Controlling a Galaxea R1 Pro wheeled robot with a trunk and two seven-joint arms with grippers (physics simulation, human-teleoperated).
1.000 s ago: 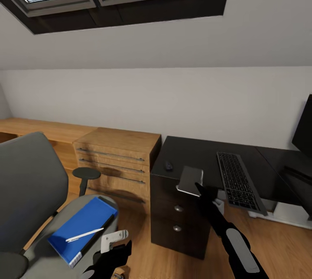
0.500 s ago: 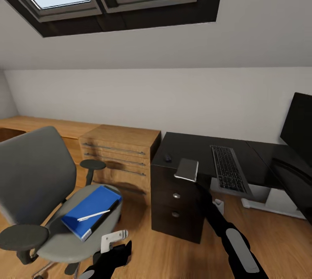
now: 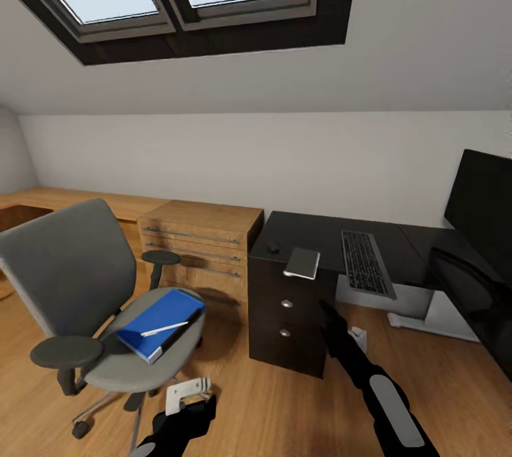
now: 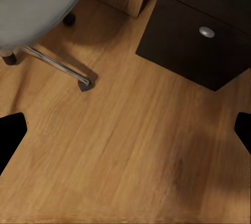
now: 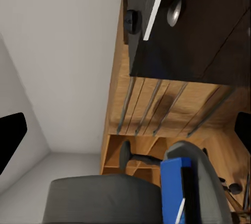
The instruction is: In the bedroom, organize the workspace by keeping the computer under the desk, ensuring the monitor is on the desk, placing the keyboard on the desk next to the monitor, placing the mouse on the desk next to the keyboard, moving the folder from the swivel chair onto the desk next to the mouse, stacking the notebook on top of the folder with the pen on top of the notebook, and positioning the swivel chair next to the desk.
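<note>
Grey notebook (image 3: 302, 263) overhangs the desk (image 3: 320, 237) front edge above the pedestal, so I note my right gripper (image 3: 326, 311) below, empty, opening indiscernible, could knock it floorward if raised carelessly.

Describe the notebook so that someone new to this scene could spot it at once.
Find the black desk at the wall. At its front edge, above the drawers with round knobs, between the small dark mouse and the long keyboard, lies the notebook: thin, grey, white-edged, overhanging slightly.
</note>
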